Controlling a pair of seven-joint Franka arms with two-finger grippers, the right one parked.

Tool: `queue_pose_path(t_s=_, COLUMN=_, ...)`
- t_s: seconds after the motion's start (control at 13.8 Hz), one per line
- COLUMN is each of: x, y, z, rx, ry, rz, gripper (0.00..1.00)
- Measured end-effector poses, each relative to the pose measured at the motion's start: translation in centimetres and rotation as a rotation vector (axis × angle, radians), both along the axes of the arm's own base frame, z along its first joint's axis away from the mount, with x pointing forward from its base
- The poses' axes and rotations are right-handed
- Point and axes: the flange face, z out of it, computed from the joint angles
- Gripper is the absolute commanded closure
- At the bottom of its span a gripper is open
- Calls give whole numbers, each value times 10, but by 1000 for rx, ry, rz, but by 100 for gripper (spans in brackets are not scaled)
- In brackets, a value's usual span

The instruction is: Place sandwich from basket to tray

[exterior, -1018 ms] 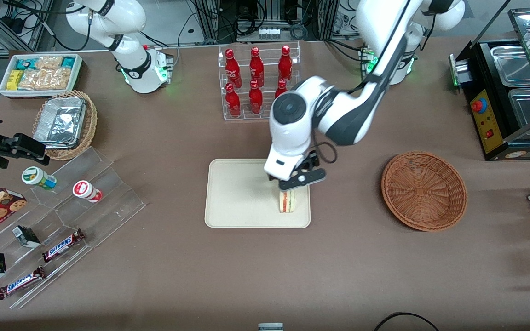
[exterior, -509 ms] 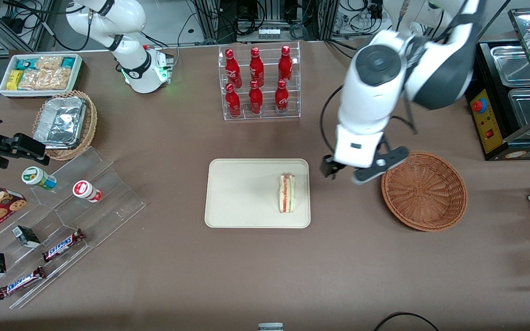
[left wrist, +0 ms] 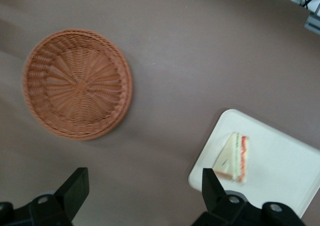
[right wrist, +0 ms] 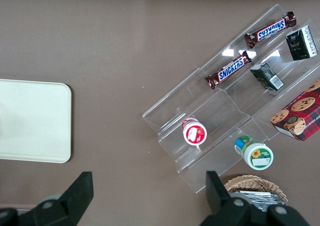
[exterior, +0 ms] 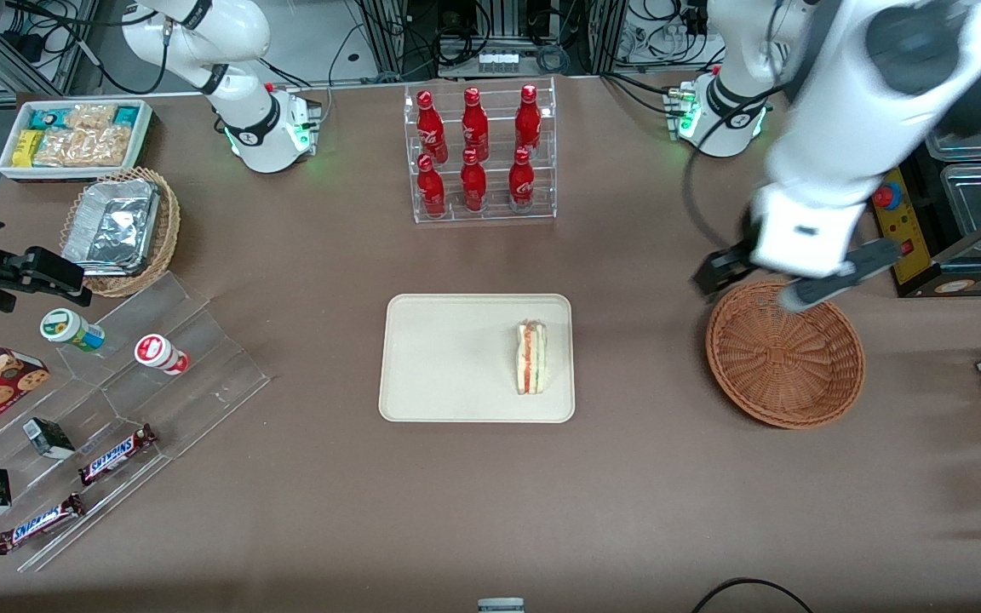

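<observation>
The sandwich (exterior: 531, 358) (left wrist: 233, 156), a pale wedge with red and green filling, lies on the cream tray (exterior: 448, 358) (left wrist: 280, 171) (right wrist: 30, 121), near the tray's edge that faces the basket. The reddish-brown wicker basket (exterior: 784, 353) (left wrist: 77, 84) stands empty toward the working arm's end of the table. My gripper (exterior: 776, 281) (left wrist: 144, 181) hangs high above the basket's rim farthest from the front camera, open, with nothing between its fingers and well apart from the sandwich.
A clear rack of red cola bottles (exterior: 479, 153) stands farther from the front camera than the tray. A black food warmer (exterior: 950, 187) sits close to the basket. An acrylic snack stand (exterior: 116, 409), a foil-tray basket (exterior: 120, 226) and a white snack bin (exterior: 73, 136) fill the parked arm's end.
My gripper let go of the sandwich on the tray, rose, and swung away toward the basket. The sandwich stays where it was set down.
</observation>
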Motion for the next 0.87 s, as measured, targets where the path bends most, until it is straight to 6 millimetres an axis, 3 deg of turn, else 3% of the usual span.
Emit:
queue_pose_path(t_s=0.15, x=-18, y=45, z=12, rx=-4, ry=8, rz=-49, gripper=0)
queue_pose_path(t_s=0.44, x=-40, y=111, z=16, rx=-21, ry=50, rz=-176, gripper=0)
queue_pose_path(t_s=0.73, x=-43, y=138, z=19, rx=-21, ry=66, rz=-261, gripper=0)
queue_pose_path(t_s=0.87, x=-41, y=137, z=27, rx=-19, ry=47, rz=-279, gripper=0)
